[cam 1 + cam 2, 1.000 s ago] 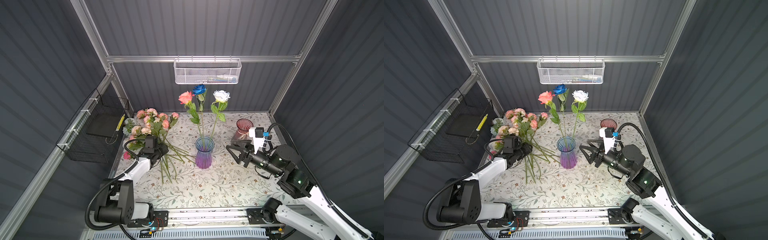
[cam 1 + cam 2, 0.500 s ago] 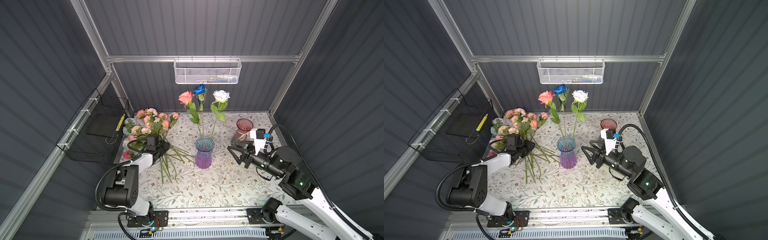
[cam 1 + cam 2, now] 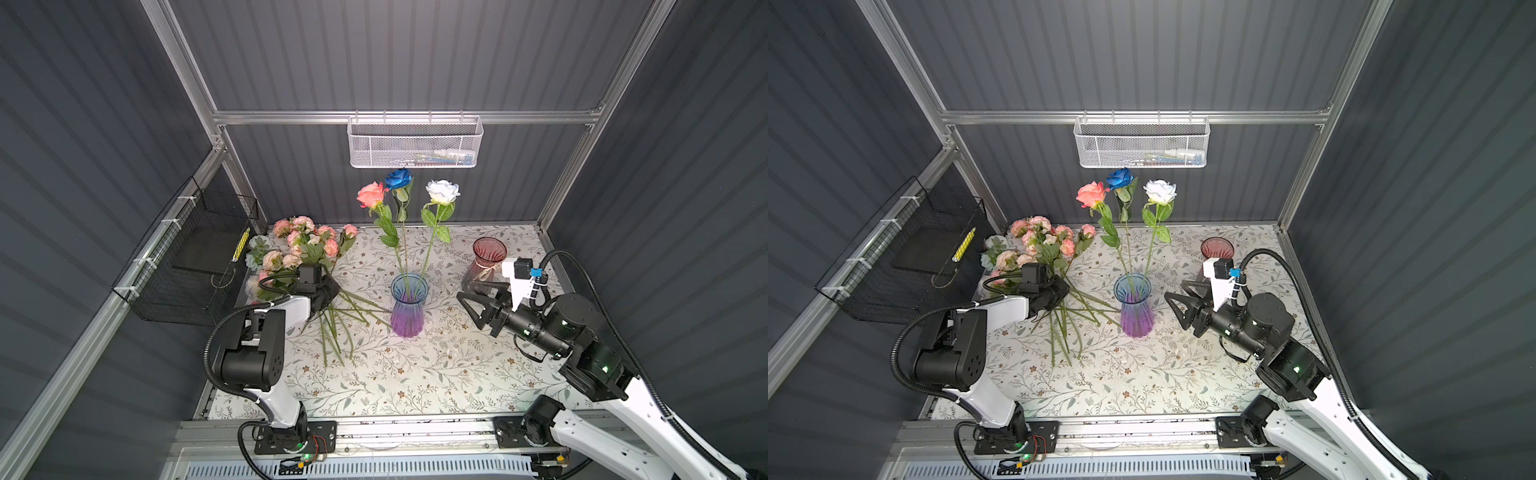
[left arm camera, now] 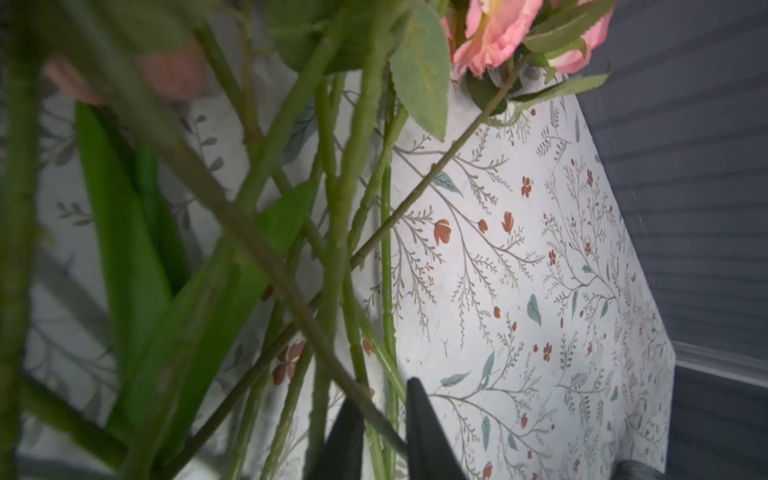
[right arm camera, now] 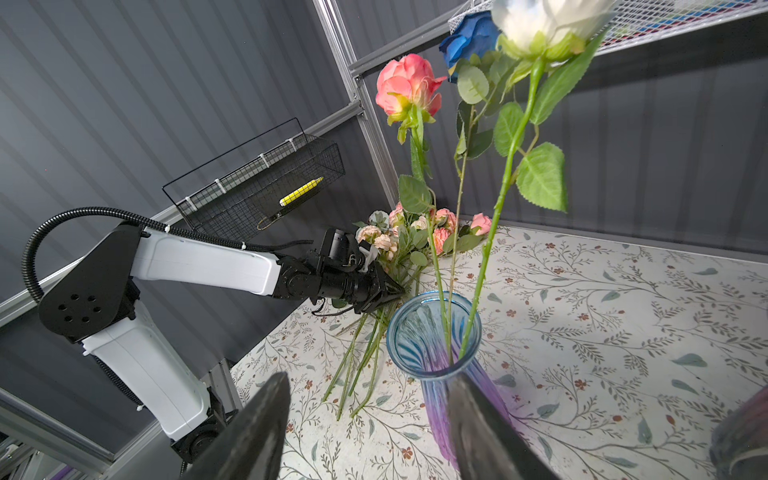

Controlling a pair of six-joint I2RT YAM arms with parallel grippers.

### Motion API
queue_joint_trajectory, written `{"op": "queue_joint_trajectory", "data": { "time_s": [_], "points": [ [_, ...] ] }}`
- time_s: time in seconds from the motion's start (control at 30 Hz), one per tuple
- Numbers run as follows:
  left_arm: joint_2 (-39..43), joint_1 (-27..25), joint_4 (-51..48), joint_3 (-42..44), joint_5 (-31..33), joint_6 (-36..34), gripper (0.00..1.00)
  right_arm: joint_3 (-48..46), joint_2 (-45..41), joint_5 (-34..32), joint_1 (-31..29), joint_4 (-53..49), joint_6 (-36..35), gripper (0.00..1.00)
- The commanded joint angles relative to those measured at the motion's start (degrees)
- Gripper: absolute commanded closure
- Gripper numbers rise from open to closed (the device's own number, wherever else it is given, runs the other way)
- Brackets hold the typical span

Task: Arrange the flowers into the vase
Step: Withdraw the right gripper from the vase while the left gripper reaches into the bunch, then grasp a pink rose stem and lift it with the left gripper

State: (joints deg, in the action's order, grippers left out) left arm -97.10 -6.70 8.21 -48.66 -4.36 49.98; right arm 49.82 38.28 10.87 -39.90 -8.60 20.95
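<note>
Floral tablecloth (image 3: 457, 374), three roses (image 3: 398, 178) upright in vase (image 3: 408, 309), loose flowers (image 3: 307, 245) lying, blooms rearward

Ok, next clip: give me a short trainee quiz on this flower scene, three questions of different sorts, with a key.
1. Multiple choice: how many roses stand in the blue-purple vase? A two, B three, C five.
2. True or false: the red vase holds a flower.
3. Short answer: which gripper is down at the pile of loose flowers?

Key
1: B.
2: false, it is empty.
3: the left gripper, closed on a stem there.
</note>
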Motion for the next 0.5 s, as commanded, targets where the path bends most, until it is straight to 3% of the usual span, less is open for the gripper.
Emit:
{"op": "queue_joint_trajectory", "data": {
  "time_s": [0.0,0.2,0.47],
  "points": [
    [0.44,-0.07,-0.99,-1.15,1.42,-0.02,0.98,-0.60,-0.65,-0.69,0.00,-0.72,-0.78,0.37],
    [6.75,-0.68,-0.40,-0.96,0.67,-0.51,1.00,-0.52,-0.27,-0.73,0.00,-0.54,-0.91,0.37],
    [18.54,-1.72,-6.69,-2.63,-1.57,-3.14,1.00,0.25,-0.02,-0.39,-0.05,-0.30,-0.34,0.37]
  ]
}}
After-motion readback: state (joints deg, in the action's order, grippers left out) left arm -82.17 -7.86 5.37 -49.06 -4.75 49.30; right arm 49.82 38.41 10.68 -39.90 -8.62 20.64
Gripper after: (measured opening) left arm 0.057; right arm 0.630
